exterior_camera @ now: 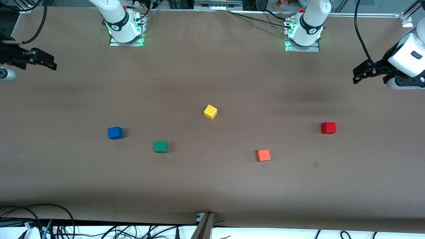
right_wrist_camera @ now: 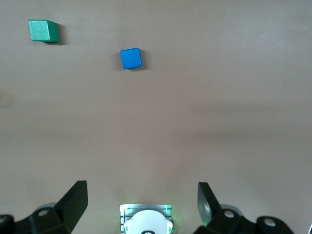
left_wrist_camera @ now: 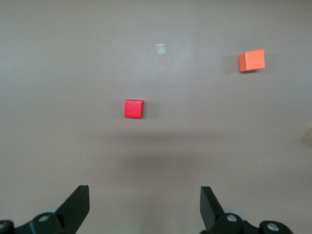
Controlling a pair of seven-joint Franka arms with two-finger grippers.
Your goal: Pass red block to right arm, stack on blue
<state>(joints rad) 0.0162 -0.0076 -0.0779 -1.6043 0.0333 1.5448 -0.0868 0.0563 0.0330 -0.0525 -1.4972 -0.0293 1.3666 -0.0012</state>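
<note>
Well apart on the brown table (exterior_camera: 212, 186): red block (exterior_camera: 328, 127) and blue cube (exterior_camera: 115, 132), untouched. Aloft at the table ends, spread wide and empty: left gripper (exterior_camera: 360, 73), right gripper (exterior_camera: 46, 61).

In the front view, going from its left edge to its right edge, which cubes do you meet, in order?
blue cube → green cube → yellow cube → orange cube → red block

Both grippers (exterior_camera: 357, 79) (exterior_camera: 51, 64) aloft, fingers apart.
</note>
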